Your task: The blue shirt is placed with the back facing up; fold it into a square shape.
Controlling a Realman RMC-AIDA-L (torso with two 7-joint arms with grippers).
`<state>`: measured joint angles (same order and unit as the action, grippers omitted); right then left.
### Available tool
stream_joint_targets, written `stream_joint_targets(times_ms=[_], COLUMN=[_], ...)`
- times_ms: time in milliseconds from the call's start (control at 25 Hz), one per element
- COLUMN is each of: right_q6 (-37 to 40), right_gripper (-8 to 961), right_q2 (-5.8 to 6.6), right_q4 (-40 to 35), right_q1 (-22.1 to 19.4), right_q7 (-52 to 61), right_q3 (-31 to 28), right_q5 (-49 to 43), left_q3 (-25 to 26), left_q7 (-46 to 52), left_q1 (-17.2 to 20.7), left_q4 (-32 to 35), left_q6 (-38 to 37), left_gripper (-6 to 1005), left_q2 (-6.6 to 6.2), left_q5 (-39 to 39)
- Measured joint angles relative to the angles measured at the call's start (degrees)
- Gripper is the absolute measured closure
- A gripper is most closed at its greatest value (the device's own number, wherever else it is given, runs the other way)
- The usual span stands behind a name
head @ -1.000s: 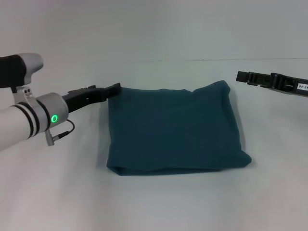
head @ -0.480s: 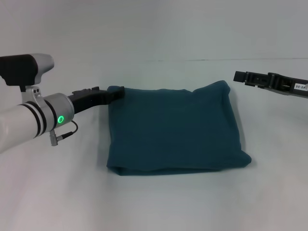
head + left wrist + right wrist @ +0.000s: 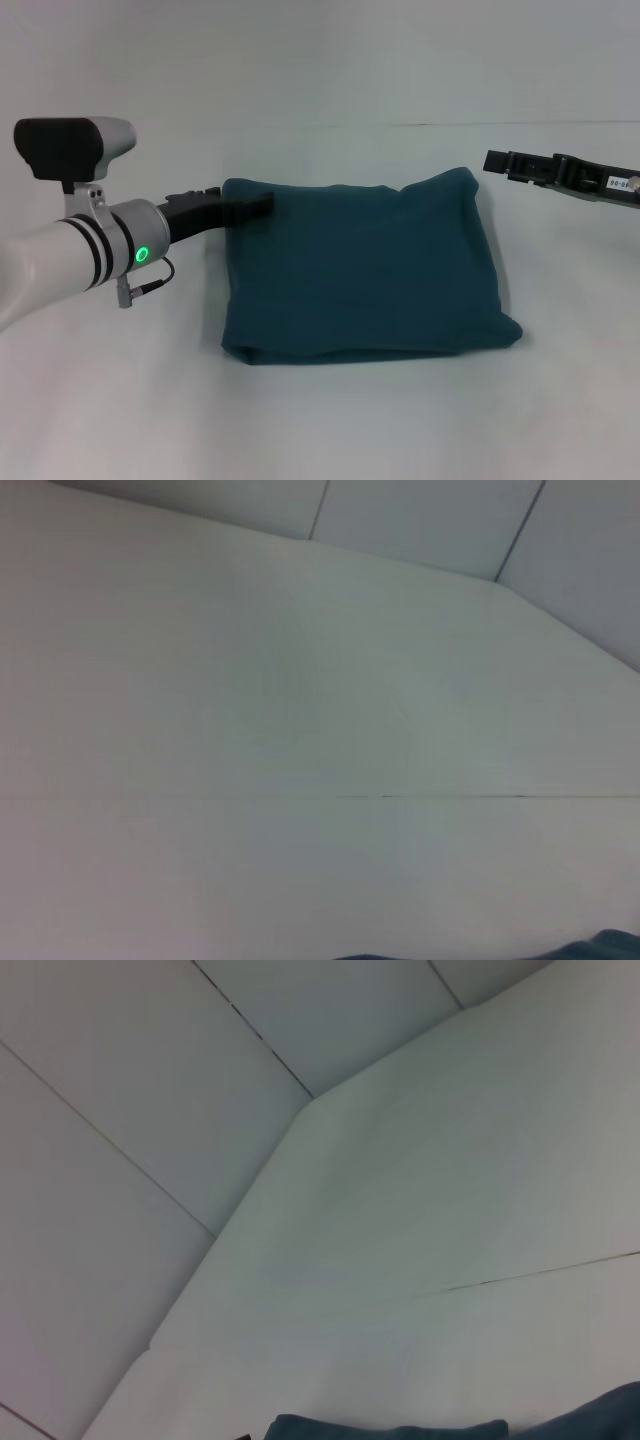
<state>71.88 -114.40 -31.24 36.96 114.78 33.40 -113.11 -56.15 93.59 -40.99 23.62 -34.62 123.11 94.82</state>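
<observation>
The blue shirt (image 3: 360, 265) lies folded into a rough square in the middle of the white table (image 3: 320, 430), plain side up. My left gripper (image 3: 262, 203) reaches in from the left, and its dark tips rest over the shirt's far left corner. My right gripper (image 3: 495, 160) hangs to the right of the shirt's far right corner, apart from the cloth. The left wrist view shows only a sliver of the blue shirt (image 3: 612, 943) at its edge. In the right wrist view the blue shirt (image 3: 390, 1428) shows as a low band.
The white table (image 3: 300, 730) runs on past the shirt to a faint seam line and a pale wall (image 3: 320, 50) behind it. A small cable plug (image 3: 135, 290) hangs from my left wrist.
My left arm has moved to the right, bringing its gripper from beside the shirt's far left corner to over that corner. The shirt and the right gripper have hardly moved.
</observation>
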Motion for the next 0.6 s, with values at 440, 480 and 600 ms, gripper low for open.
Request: stream_joint_targets(times_ms=[440, 480, 600], right_q6=[-0.6, -0.7, -1.0], right_gripper=[277, 277, 277], right_q2=[-0.34, -0.35, -0.41], right_q4=[0.0, 0.0, 0.0], right_q1=[0.0, 0.0, 0.0], right_q7=[0.0, 0.0, 0.0], right_q3=[0.0, 0.0, 0.0], right_q5=[0.0, 0.0, 0.0], left_q3=[-2.0, -2.4, -3.2], left_q7=[-0.8, -1.1, -1.4], left_q1=[-0.2, -0.2, -0.2], left_q4=[0.3, 0.3, 0.4], left_q6=[0.1, 0.1, 0.1], left_gripper=[178, 201, 268], left_q2=[0.18, 0.2, 0.2], left_q5=[0.0, 0.0, 0.0])
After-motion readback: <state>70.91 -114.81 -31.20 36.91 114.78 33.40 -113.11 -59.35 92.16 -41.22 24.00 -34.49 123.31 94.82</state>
